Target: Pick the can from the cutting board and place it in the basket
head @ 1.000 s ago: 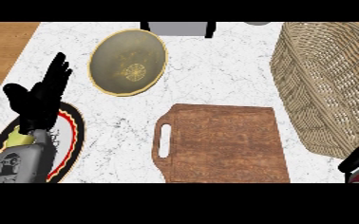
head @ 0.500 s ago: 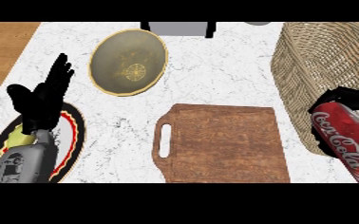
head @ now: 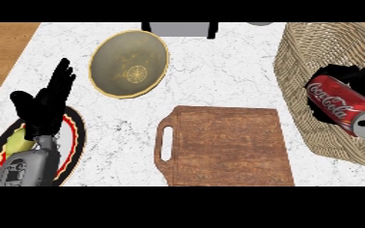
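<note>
Only readable txt: white "Coca-Cola" script on the red can, running lengthwise along its side, at approx 3 o'clock in head view. No other labels, nos. or signs legible.

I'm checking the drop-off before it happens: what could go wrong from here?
The red can lies tilted in the right hand, right over the wicker basket's near wall. Released here, it might strike the rim and roll back toward the cutting board. The hand might also snag the weave.

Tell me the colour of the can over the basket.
The cylindrical metal can is red with white lettering and a silver end, seen in the head view.
</note>
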